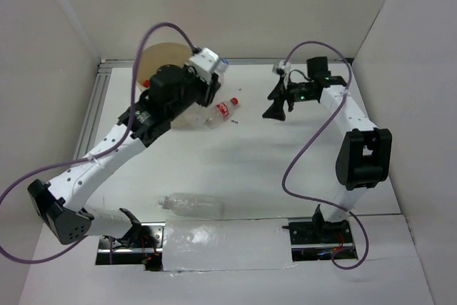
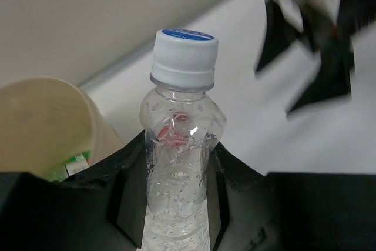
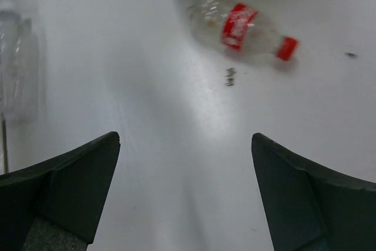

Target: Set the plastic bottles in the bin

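My left gripper [image 2: 178, 171] is shut on a clear plastic bottle [image 2: 183, 116] with a white cap, held upright between the jaws. It is just to the right of the beige bin [image 2: 41, 121]; in the top view the gripper [image 1: 211, 80] is at the bin [image 1: 161, 58]. Something green [image 2: 73, 163] lies inside the bin. A clear bottle with a red cap and label [image 1: 223, 110] lies on the table next to the bin, also in the right wrist view [image 3: 241, 27]. A plain clear bottle [image 1: 191, 205] lies near the front edge. My right gripper [image 1: 275, 110] is open and empty above the table [image 3: 185, 139].
White walls enclose the table on the left, back and right. The left arm's upper part [image 1: 107, 151] stretches across the left half. A small dark speck [image 3: 230, 76] lies on the table near the red-cap bottle.
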Robot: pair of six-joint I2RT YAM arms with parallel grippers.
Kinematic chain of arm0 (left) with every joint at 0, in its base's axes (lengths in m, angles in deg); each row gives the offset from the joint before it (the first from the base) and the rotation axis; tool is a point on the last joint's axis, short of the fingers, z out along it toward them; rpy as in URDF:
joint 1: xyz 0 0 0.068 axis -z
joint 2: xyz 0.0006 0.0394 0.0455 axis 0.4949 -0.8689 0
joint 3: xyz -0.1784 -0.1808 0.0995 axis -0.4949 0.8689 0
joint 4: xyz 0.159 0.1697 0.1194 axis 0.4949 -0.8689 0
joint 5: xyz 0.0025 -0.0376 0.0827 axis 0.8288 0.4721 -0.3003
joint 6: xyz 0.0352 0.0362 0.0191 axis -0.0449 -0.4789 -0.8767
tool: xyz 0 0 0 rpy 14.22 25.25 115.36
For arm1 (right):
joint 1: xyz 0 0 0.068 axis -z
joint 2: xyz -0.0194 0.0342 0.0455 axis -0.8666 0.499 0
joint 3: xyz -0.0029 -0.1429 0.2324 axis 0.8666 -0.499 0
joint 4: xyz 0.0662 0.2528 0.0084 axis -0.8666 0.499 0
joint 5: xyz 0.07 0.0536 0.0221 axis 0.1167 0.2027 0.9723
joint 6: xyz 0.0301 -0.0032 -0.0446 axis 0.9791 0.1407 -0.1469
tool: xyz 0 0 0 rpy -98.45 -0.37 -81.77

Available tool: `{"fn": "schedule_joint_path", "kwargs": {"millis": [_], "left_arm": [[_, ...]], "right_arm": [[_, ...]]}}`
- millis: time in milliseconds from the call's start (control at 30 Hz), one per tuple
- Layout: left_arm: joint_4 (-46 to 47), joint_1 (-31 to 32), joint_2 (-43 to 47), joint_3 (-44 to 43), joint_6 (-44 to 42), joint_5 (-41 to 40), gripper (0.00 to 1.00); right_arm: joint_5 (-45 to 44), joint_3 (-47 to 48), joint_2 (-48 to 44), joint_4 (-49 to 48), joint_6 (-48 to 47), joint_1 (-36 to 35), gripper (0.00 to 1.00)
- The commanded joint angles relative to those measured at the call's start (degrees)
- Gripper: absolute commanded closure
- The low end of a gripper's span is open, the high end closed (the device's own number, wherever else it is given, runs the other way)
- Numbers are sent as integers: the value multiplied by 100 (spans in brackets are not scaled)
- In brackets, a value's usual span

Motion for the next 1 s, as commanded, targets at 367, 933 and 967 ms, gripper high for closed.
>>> {"fn": "schedule_joint_path", "kwargs": {"millis": [367, 933, 967], "left_arm": [[3505, -1649, -480, -332, 1204, -1715, 75], [2143, -1449, 1105, 509, 1028, -2156, 1], [2012, -1395, 1344, 703, 1115, -2156, 1]], "right_arm": [[-259, -822, -380, 1026, -1526, -2753, 59], [-2235, -1242, 173, -1573, 2400, -5540, 10], [-2385, -1303, 174, -1723, 2594, -5646, 11]]}}
